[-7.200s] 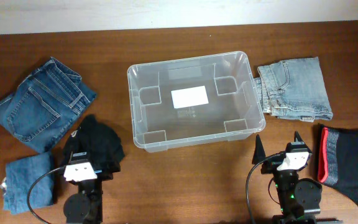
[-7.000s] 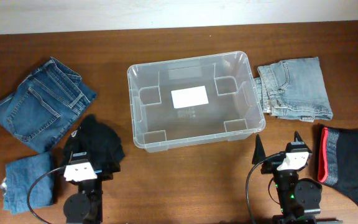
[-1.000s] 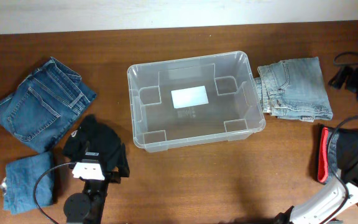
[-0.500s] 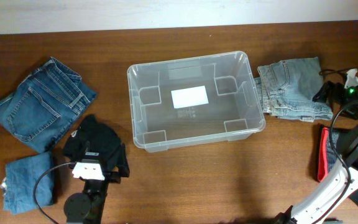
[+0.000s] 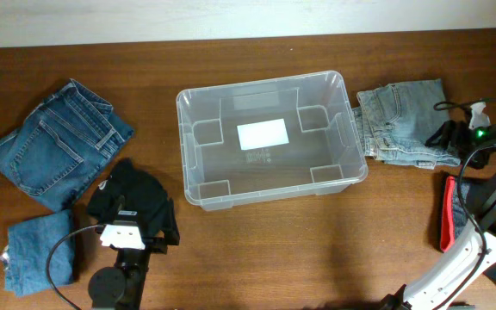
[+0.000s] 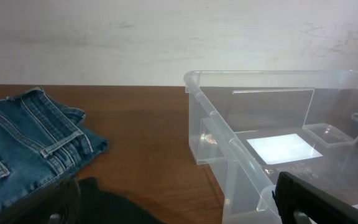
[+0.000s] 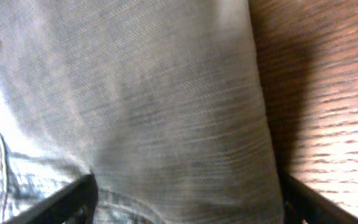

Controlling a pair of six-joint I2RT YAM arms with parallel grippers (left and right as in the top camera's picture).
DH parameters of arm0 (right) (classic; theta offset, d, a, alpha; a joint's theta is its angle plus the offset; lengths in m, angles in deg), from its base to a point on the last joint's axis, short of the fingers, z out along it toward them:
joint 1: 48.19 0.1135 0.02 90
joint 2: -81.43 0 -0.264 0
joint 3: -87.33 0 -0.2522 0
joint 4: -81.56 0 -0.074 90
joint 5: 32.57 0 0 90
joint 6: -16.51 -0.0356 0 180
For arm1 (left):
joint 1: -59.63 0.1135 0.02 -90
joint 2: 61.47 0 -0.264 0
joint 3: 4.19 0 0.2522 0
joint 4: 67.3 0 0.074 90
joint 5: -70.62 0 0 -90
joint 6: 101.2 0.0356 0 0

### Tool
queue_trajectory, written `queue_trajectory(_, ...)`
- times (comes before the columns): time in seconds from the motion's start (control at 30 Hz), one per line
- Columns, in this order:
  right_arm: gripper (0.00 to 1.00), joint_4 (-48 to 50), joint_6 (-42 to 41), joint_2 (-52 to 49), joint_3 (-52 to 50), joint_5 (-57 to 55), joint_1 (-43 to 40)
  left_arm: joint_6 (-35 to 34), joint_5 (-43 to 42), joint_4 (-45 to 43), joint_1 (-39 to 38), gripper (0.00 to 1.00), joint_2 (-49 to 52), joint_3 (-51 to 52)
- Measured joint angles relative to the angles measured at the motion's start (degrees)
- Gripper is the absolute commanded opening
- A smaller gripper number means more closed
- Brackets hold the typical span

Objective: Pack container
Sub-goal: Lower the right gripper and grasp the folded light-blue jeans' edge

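Observation:
The clear container [image 5: 184,164] stands empty in the middle of the table, a white label on its bottom; it also shows in the left wrist view [image 6: 219,127]. My right gripper [image 5: 442,135] is open and low over the right edge of the folded light blue jeans [image 5: 403,120], just right of the container. In the right wrist view the light blue jeans [image 7: 166,93] fill the space between the fingers of my right gripper [image 7: 188,208]. My left gripper [image 5: 136,220] is open above a black garment [image 5: 132,194], left of the container's front; the left gripper [image 6: 179,211] holds nothing.
Folded dark blue jeans [image 5: 58,142] lie at the far left and show in the left wrist view [image 6: 23,143]. A small blue folded garment [image 5: 37,251] lies at the front left. A black garment with a red band [image 5: 480,228] lies at the front right. A pale wall runs behind the table.
My right arm has swung from the front right to the far right edge, then moved left and down onto the light blue jeans. My left gripper has barely shifted over the black garment.

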Motion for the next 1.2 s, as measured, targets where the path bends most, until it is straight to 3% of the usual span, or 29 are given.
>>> queue_trajectory(0.23, 0.48, -0.13, -0.26, -0.09, -0.72, 1.44, 0.98, 0.00, 0.00, 0.00, 0.00, 1.00, 0.00, 0.00)
queue_trajectory(0.47, 0.15, -0.83, -2.23, -0.09, -0.48, 2.58, 1.77, 0.00, 0.00, 0.00, 0.00, 1.00, 0.00, 0.00)
queue_trajectory(0.77, 0.10, -11.69, -3.87, -0.44, 9.03, 0.04, 2.69, 0.00, 0.00, 0.00, 0.00, 1.00, 0.00, 0.00)
queue_trajectory(0.97, 0.08, -14.86, -7.63, 1.33, 14.03, -13.18, 4.90, 0.00, 0.00, 0.00, 0.00, 1.00, 0.00, 0.00)
queue_trajectory(1.2, 0.10, -15.58, -11.78, 3.45, 14.64, -32.96, 20.68, -0.02, 0.00, 0.00, 0.00, 1.00, 0.00, 0.00)
